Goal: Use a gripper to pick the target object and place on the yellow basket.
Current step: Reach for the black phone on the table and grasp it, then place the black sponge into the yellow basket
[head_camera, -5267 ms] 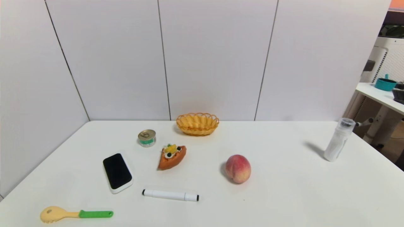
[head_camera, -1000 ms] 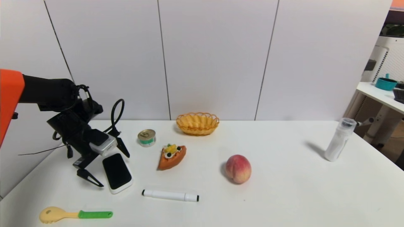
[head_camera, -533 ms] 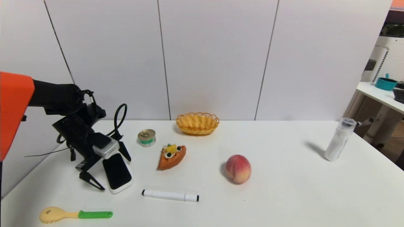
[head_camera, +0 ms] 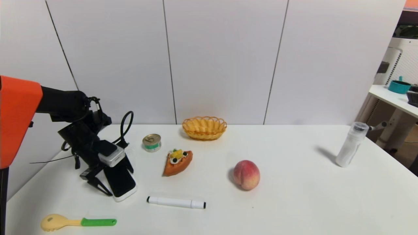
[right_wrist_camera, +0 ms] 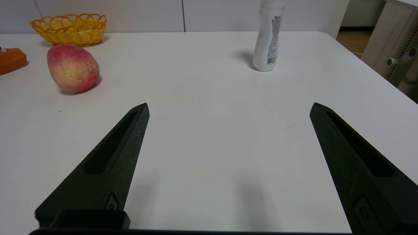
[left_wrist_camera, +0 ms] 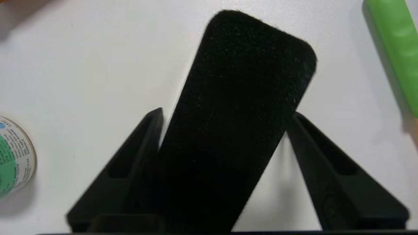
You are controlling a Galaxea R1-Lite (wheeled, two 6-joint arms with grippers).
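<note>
The target object (head_camera: 125, 188), a flat white slab with a glossy black face, lies on the table at the left. In the left wrist view it (left_wrist_camera: 248, 65) runs slantwise between the two black fingers. My left gripper (head_camera: 119, 182) reaches down over it from the left, one finger on each long side, both tips against its edges (left_wrist_camera: 227, 114). The yellow basket (head_camera: 204, 128) stands at the back centre by the wall, apart from the gripper. My right gripper (right_wrist_camera: 228, 106) hovers open over bare table and does not show in the head view.
Near the phone are a green-label tin can (head_camera: 152, 142), a cake slice (head_camera: 177, 162), a white marker (head_camera: 176, 202) and a yellow-green spoon (head_camera: 78, 222). A peach (head_camera: 246, 174) sits mid-table; a white bottle (head_camera: 350, 144) stands at the right.
My left arm came down and across over the phone, and its fingers drew in from wide apart to the phone's sides. The phone still lies on the table.
</note>
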